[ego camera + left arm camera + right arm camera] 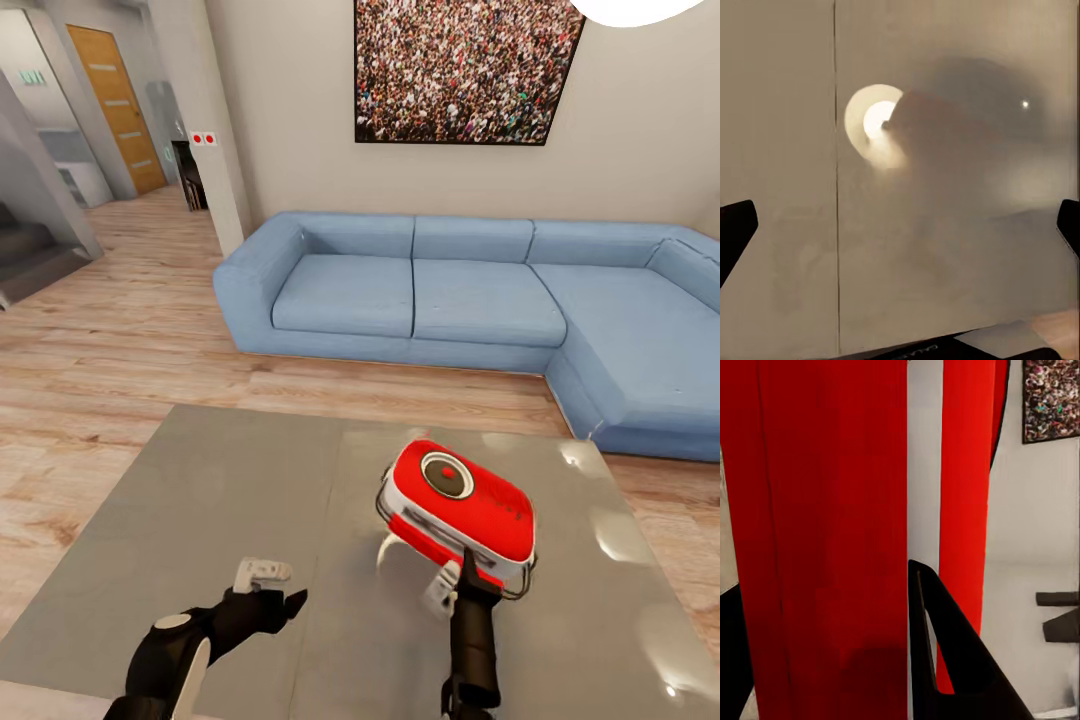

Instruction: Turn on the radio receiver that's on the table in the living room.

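The red radio receiver (pixel 462 508) with white trim is held tilted above the glossy grey table (pixel 250 500), its round dial facing up. My right gripper (pixel 452 580) is at its near edge. In the right wrist view the red body (pixel 817 525) sits between the two dark fingers (pixel 952 660), which stand narrower than fully apart and hold it. My left gripper (pixel 278 585) hovers open over bare tabletop (pixel 787 150) to the radio's left, nothing between its fingers.
A blue sectional sofa (pixel 450 290) stands beyond the table, wrapping round to the right. A framed crowd picture (pixel 465 65) hangs above it. Light wood floor (pixel 120 330) runs left toward a hallway with a wooden door (pixel 118 105) and stairs (pixel 30 255).
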